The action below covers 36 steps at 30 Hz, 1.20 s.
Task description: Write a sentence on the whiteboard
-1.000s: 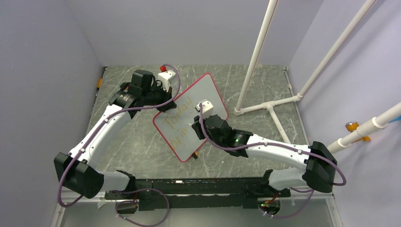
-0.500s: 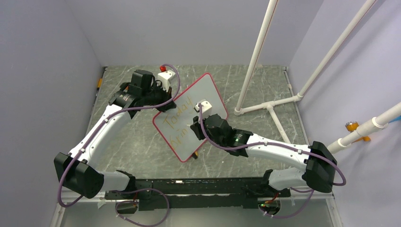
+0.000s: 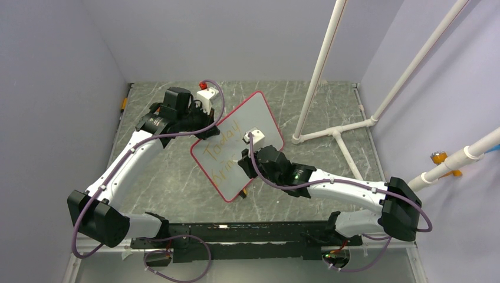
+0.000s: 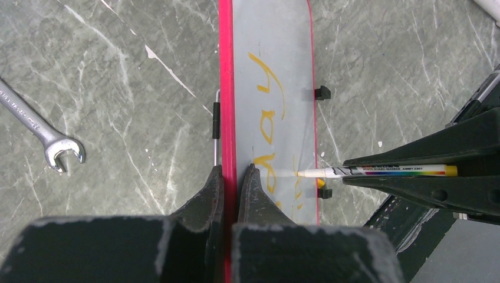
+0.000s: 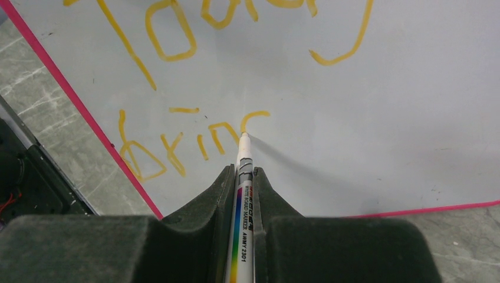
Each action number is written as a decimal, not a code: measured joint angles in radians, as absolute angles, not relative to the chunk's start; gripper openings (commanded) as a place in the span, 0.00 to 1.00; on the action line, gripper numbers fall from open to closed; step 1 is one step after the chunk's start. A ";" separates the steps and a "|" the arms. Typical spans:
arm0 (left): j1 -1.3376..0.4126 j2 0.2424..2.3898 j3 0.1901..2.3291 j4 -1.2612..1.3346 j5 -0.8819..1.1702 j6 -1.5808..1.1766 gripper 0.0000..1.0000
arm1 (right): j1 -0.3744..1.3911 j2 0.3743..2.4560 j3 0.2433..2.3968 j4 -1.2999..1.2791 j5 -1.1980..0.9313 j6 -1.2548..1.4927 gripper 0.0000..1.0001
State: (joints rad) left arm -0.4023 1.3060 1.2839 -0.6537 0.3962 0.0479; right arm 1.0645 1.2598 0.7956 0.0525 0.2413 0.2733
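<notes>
Right gripper [image 5: 243,172], clamped on marker [image 5: 244,150], sits slightly lower in top view than before; left gripper [image 4: 233,172] still clamps whiteboard [image 4: 280,59].

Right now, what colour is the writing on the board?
The writing is orange-yellow; it shows best in the right wrist view.

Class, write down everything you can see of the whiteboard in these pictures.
The whiteboard is a glossy white rectangle with rounded corners, a thin red-pink frame and two small black clips on one long edge. It is held tilted over the grey marbled table, turned diagonally. The left gripper is shut on its framed edge. The marker in the right gripper touches its face with the tip. Orange-yellow writing reads "Today" and, below, "brin" with a further stroke begun.
</notes>
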 measured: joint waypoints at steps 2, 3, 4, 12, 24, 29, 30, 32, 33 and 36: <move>-0.402 1.306 1.284 -0.654 0.396 0.048 0.00 | 1.065 1.259 0.794 0.052 0.244 0.274 0.00; -0.402 1.306 1.284 -0.653 0.396 0.048 0.00 | 1.065 1.259 0.794 0.051 0.245 0.274 0.00; -0.402 1.306 1.284 -0.653 0.396 0.048 0.00 | 1.066 1.258 0.794 0.051 0.248 0.275 0.00; -0.402 1.306 1.284 -0.651 0.396 0.048 0.00 | 1.067 1.258 0.797 0.037 0.288 0.276 0.00; -0.403 1.306 1.284 -0.651 0.397 0.047 0.00 | 1.061 1.280 0.867 0.008 0.313 0.238 0.00; -0.403 1.306 1.284 -0.651 0.396 0.047 0.00 | 1.061 1.284 0.871 0.007 0.313 0.236 0.00; -0.403 1.306 1.284 -0.651 0.396 0.047 0.00 | 1.061 1.284 0.871 0.007 0.313 0.236 0.00; -0.403 1.306 1.284 -0.651 0.396 0.047 0.00 | 1.061 1.284 0.871 0.007 0.313 0.236 0.00; -0.403 1.306 1.284 -0.651 0.396 0.047 0.00 | 1.061 1.284 0.870 0.007 0.313 0.236 0.00; -0.403 1.306 1.284 -0.651 0.395 0.048 0.00 | 1.061 1.283 0.865 0.009 0.313 0.241 0.00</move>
State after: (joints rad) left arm -0.4026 1.3056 1.2839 -0.6510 0.3954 0.0479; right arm 1.0607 1.2831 0.8654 0.0093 0.3130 0.2409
